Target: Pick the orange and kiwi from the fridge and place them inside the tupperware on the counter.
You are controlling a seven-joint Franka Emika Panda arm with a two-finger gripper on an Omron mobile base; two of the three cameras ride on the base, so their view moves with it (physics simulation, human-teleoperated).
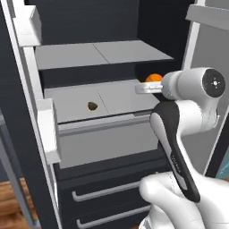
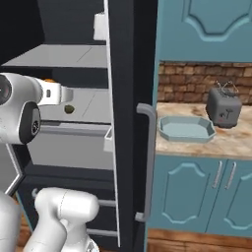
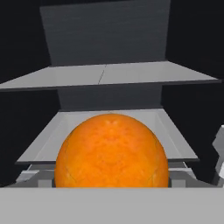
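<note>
The orange fills the lower middle of the hand view, right at the gripper's mouth, and hides the fingertips. In the left base view the orange peeks out just beyond my gripper, at the right end of the fridge's middle shelf. The gripper looks shut on it. The kiwi lies alone on the same shelf, to the left, and also shows as a kiwi in the right base view. The tupperware sits empty on the counter, right of the fridge.
The open fridge door with its grey handle stands between the fridge interior and the counter. A grey toaster stands to the right of the tupperware. An upper shelf hangs above my hand, and drawers lie below.
</note>
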